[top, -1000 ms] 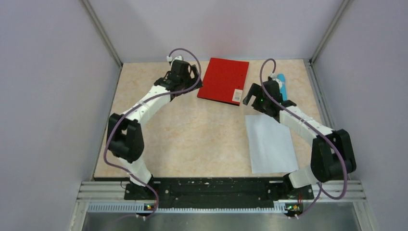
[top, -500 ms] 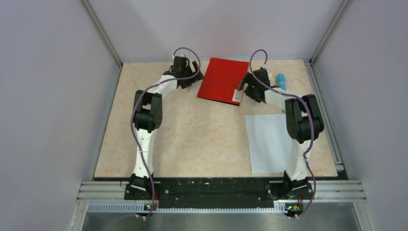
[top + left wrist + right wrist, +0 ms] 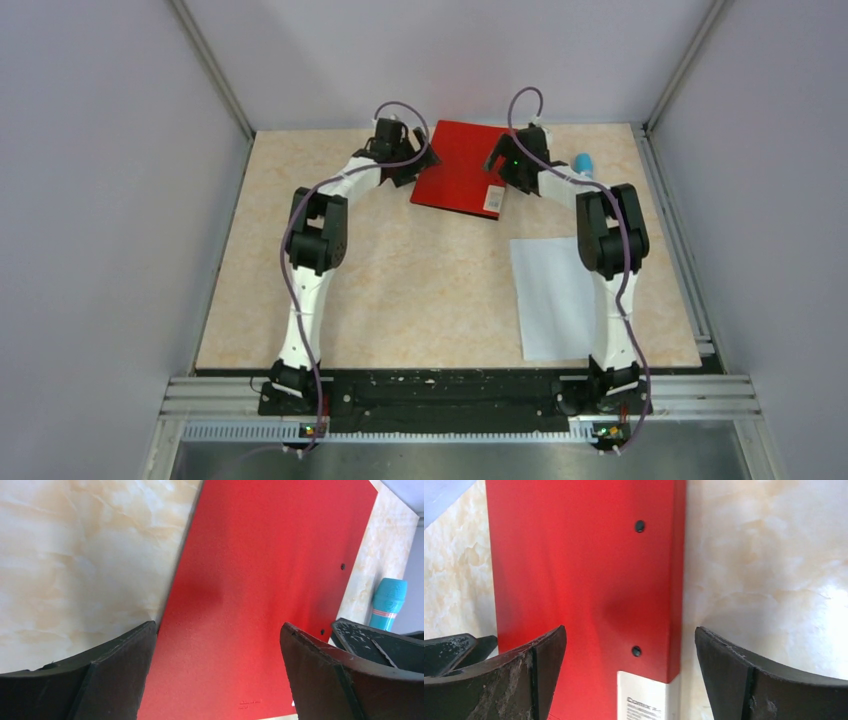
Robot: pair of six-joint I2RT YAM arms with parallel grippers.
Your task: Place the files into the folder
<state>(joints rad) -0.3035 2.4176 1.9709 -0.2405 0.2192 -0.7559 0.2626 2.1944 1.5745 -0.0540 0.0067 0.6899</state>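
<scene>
Red folder (image 3: 460, 170) flat, long axis near-to-far, label corner nearest

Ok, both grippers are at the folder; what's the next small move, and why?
Probably lower both open grippers onto the folder's side edges to turn it straight and pull it nearer. The folder lies shut, its left edge sits between the left gripper's jaws, the open right gripper hovers over the riveted, labelled side, and the paper sheet lies outside it.

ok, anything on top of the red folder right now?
Nothing lies on the folder; only its white label shows. The left gripper and right gripper hang open over its side edges. The paper sheet lies apart on the table. It is closed, so its inside is hidden.
</scene>
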